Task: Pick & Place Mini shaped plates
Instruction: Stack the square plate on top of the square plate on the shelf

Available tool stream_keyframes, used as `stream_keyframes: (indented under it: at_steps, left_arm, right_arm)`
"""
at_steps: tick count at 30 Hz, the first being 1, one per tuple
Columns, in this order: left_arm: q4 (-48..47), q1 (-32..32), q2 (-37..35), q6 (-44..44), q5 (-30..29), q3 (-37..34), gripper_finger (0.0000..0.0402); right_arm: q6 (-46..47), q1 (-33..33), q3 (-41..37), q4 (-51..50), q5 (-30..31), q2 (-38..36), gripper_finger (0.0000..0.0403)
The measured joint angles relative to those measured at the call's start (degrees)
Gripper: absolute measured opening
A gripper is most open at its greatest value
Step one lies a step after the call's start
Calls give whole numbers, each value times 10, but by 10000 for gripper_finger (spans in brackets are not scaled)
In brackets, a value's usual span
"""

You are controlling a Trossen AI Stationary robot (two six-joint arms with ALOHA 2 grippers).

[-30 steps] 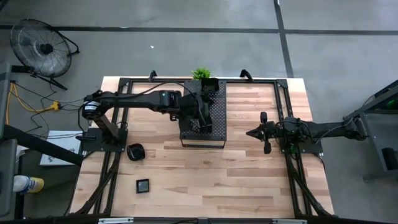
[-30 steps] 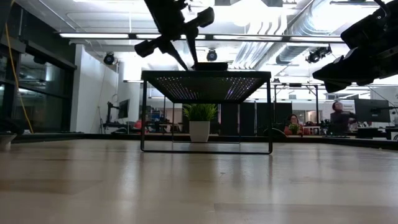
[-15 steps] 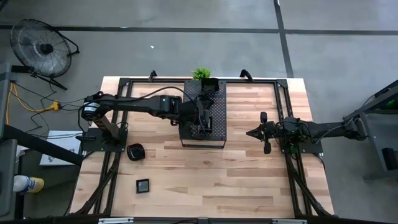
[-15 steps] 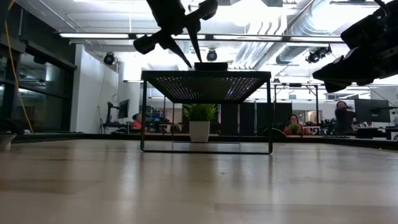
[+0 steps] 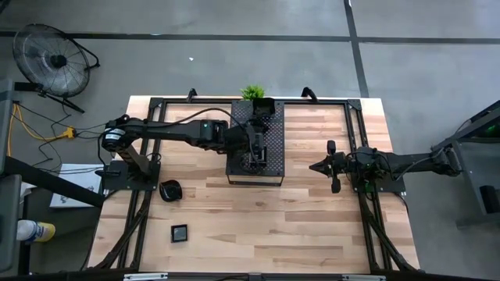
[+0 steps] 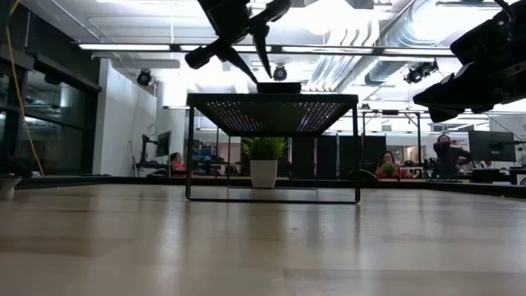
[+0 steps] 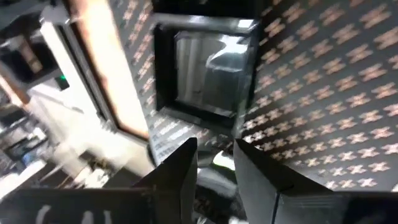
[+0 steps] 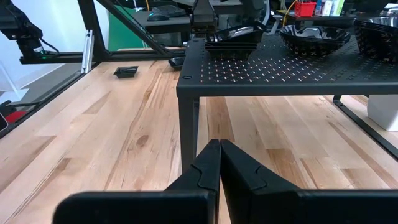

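On the wooden bench (image 5: 258, 211), two plates (image 5: 170, 190) already lie toward seven o'clock. The left gripper (image 5: 251, 148) hovers over the stack (image 8: 231, 38) on the tray (image 5: 269, 168), fingers apart, empty. The right gripper (image 5: 316, 166) waits, closed, at three o'clock. Most plates remain.

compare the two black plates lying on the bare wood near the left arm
The rounded plate lies nearer the left arm's base; the square plate lies farther toward the table's front edge. The rounded one looks bigger, with a curved outline, while the square one has straight sides. Both are glossy black, on the tabletop, off the perforated tray.
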Motion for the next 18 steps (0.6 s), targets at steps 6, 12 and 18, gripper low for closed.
stream_keyframes:
  at_steps: [6, 12, 18]
  left_arm:
    - [40, 0, 0, 0, -23, 0, 101]
    - [47, 0, 4, 0, -19, 1, 101]
    - [48, 0, 8, 0, -18, 1, 101]
  right_arm:
    - [0, 0, 0, 0, 0, 0, 5]
    - [0, 0, 0, 0, 0, 0, 5]
    - [0, 0, 0, 0, 0, 0, 5]
